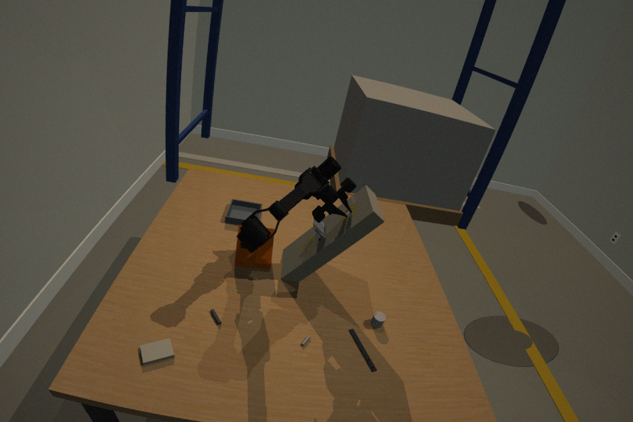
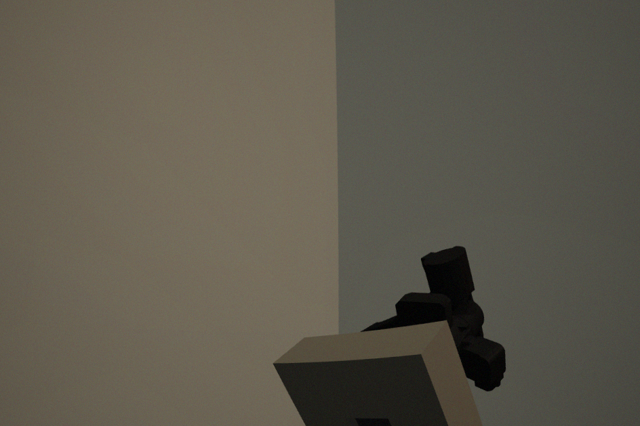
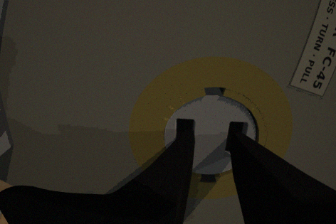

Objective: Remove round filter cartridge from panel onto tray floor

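The round grey filter cartridge (image 3: 211,109) sits in the service panel (image 1: 334,252) (image 2: 361,385) (image 3: 82,68), inside a yellow ring (image 3: 149,114). Its pale top edge meets the ring's upper notch (image 3: 214,91); another notch (image 3: 208,178) shows below. My gripper (image 1: 349,213) (image 3: 211,139) is part open, its fingertips apart over the places of the two slots, with nothing gripped between them. The tips hide most of the slots, so their depth cannot be told. In the exterior view the panel hides the fingertips. The blue-grey tray (image 1: 243,212) stands behind the orange arm base, with nothing visible in it.
A pale bracket (image 1: 318,229) (image 3: 4,143) stands out from the panel near the gripper. A label (image 3: 313,43) is on the panel face. A white block (image 1: 157,351), a small cylinder (image 1: 378,319) and a dark bar (image 1: 362,349) lie on the wooden table (image 1: 204,386). A large grey box (image 1: 409,146) stands behind.
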Motion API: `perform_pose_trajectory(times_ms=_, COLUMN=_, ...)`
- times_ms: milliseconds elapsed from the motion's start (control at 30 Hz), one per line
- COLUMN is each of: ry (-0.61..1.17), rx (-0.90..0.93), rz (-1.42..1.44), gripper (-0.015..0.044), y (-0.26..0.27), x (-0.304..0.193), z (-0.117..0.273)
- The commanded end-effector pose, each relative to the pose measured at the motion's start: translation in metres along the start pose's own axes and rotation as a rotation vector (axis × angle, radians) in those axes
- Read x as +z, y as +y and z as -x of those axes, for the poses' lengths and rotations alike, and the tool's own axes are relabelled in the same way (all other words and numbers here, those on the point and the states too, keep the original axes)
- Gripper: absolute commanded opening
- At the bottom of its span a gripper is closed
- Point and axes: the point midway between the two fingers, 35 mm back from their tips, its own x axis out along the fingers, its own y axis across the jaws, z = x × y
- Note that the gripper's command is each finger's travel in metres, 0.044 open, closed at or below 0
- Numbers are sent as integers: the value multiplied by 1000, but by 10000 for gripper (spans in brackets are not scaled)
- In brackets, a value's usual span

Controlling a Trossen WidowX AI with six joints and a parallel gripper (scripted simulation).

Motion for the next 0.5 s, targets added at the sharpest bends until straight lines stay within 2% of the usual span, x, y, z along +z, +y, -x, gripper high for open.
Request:
perform_pose_trajectory(times_ms=0, ry=-5, rx=0, rz=3, gripper=93, y=1, x=1, z=-3)
perform_pose_trajectory(times_ms=467, ry=-4, rx=0, rz=3, gripper=93, y=1, x=1, z=-6)
